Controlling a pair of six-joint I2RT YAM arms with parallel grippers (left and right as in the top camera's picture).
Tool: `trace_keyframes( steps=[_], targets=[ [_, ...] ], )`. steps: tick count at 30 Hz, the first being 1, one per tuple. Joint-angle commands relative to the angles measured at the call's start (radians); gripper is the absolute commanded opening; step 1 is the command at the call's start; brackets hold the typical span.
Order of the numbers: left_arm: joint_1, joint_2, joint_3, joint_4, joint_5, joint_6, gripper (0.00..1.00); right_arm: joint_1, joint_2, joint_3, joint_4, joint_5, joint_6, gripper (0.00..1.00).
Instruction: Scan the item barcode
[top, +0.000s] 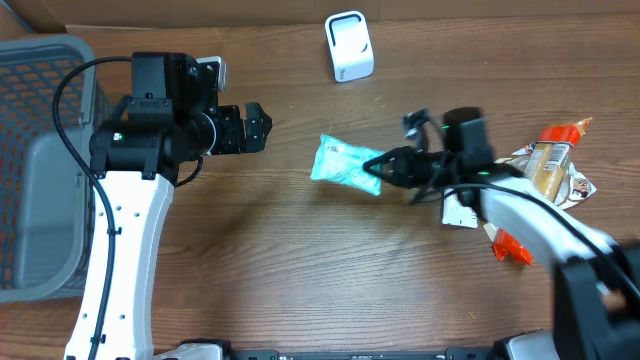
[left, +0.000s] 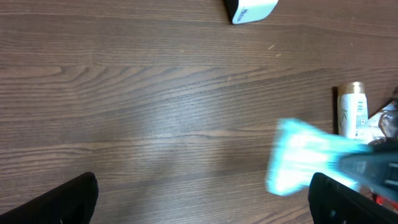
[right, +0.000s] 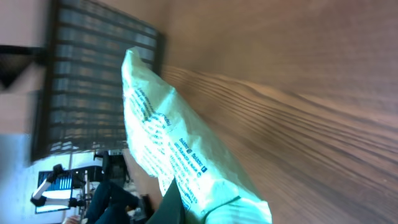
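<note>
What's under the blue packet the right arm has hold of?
Only wood-grain table shows around the blue packet, gripped at its end by the right gripper. The patch directly beneath is covered from overhead; the left wrist view is too blurred.

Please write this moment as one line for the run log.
right tool: shut on light blue plastic packet | left tool: open, empty | small white rounded box: apart from packet

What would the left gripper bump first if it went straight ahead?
Probably bare table: only wood shows ahead of the left gripper; the blue packet is off to the side.
</note>
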Motion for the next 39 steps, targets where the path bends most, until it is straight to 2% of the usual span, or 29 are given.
trace_keyframes(
  steps=[1, 10, 31, 39],
  targets=[
    [-0.009, 0.003, 0.005, 0.000, 0.005, 0.015, 1.00, -0.064, -0.168, 0.040, -0.077, -0.090, -0.093, 0.04],
    [-0.009, 0.003, 0.005, 0.000, 0.005, 0.015, 1.00, -0.124, -0.349, 0.135, -0.369, 0.001, -0.187, 0.04],
    [-0.008, 0.003, 0.005, 0.000, 0.005, 0.015, 1.00, -0.124, -0.451, 0.239, -0.561, -0.018, -0.214, 0.04],
    [-0.008, 0.003, 0.005, 0.000, 0.005, 0.015, 1.00, -0.124, -0.443, 0.331, -0.689, 0.104, -0.236, 0.04]
  ],
)
